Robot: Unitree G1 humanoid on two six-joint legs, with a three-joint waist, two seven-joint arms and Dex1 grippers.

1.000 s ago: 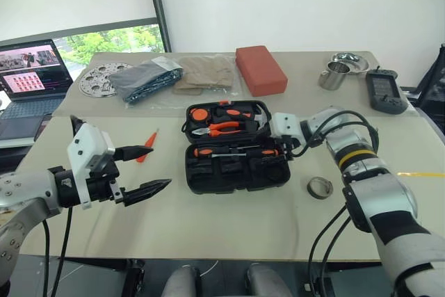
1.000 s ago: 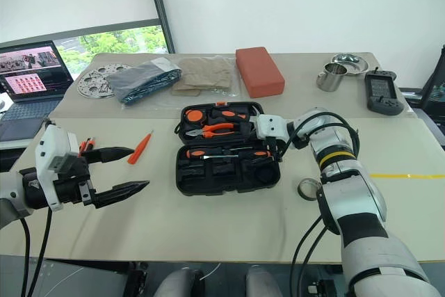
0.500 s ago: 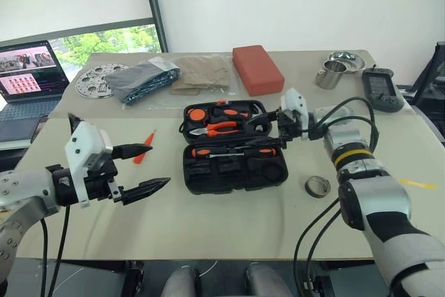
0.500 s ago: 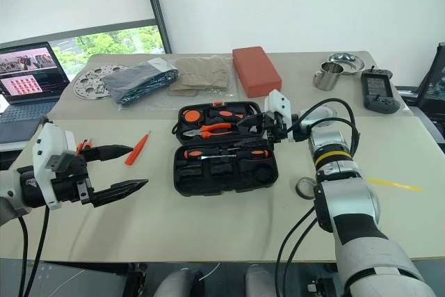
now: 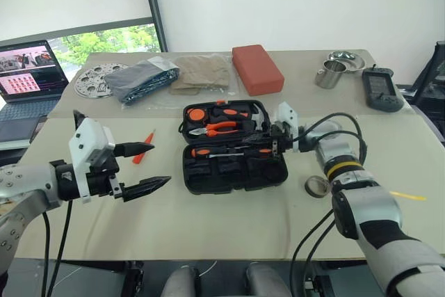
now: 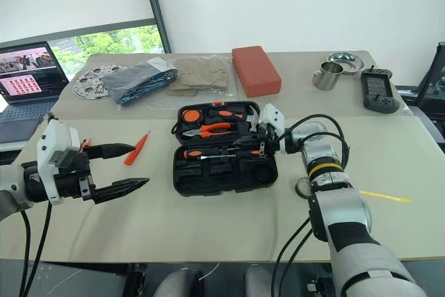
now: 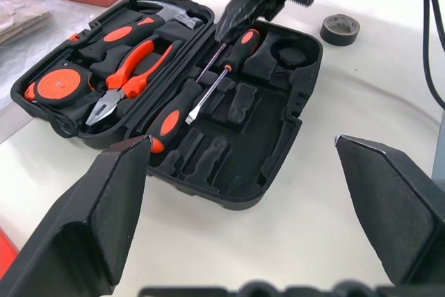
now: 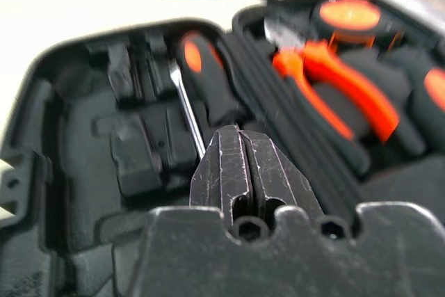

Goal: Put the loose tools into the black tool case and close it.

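Observation:
The black tool case (image 5: pixel 235 172) lies open at mid-table, with pliers (image 5: pixel 219 128), a tape measure (image 5: pixel 199 113) and screwdrivers (image 5: pixel 233 151) in its slots. My right gripper (image 5: pixel 252 142) hangs over the case's right half. It is shut, its tip (image 7: pixel 221 33) just above a screwdriver shaft, and nothing shows between its fingers (image 8: pixel 240 165). A slim orange driver (image 5: pixel 144 149) lies loose on the table left of the case. The grey tape roll (image 5: pixel 318 186) sits to the case's right. My left gripper (image 5: pixel 158 165) hovers open and empty, left of the case.
Along the back of the table lie a red block (image 5: pixel 258 69), a steel cup (image 5: pixel 326 74), a metal bowl (image 5: pixel 345 58), a black handheld device (image 5: pixel 382 90), bagged cloths (image 5: pixel 142 78) and a perforated disc (image 5: pixel 94 78). A laptop (image 5: pixel 28 74) stands at far left.
My right gripper has gone from open to shut. It rose from the case's right edge, then came down further left over the screwdriver slots. The left gripper stayed put.

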